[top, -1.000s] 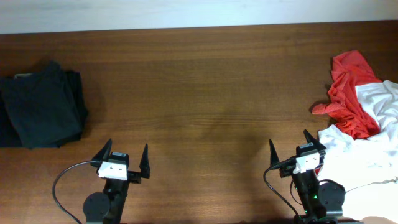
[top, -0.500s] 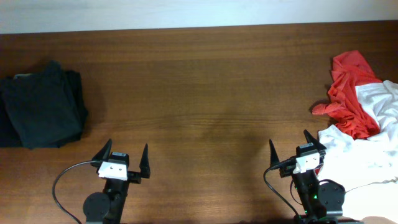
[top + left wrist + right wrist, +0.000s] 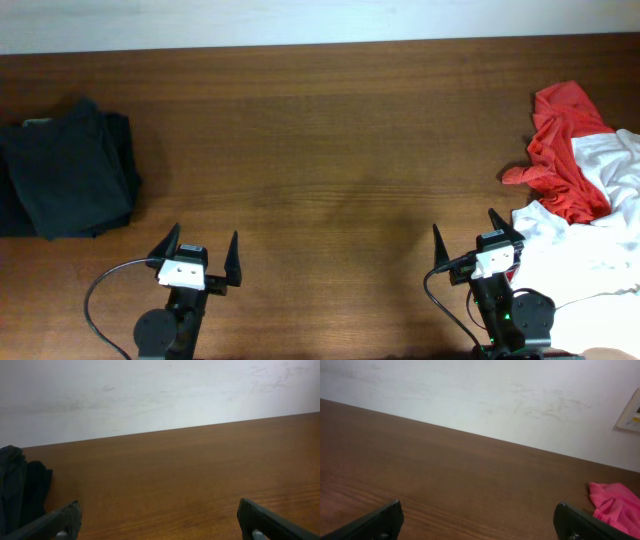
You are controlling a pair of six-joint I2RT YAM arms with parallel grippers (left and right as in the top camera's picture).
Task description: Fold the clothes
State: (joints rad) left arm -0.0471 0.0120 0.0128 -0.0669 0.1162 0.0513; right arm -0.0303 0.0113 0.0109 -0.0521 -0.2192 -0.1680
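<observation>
A folded dark garment [image 3: 62, 182] lies at the table's left edge; its edge shows in the left wrist view [image 3: 20, 490]. A crumpled red garment [image 3: 560, 150] and a white garment [image 3: 590, 240] lie in a heap at the right edge; the red one shows in the right wrist view [image 3: 615, 505]. No lettering is visible on any garment. My left gripper [image 3: 198, 252] is open and empty near the front edge, right of the dark garment. My right gripper [image 3: 468, 238] is open and empty, just left of the white garment. Both sets of fingers show wide apart in the wrist views, left [image 3: 160, 520] and right [image 3: 477, 520].
The brown wooden table [image 3: 320, 150] spans the view. A white wall [image 3: 160, 395] rises behind its far edge. A pale wall plate [image 3: 632, 412] shows at the far right in the right wrist view. Black cables loop beside both arm bases.
</observation>
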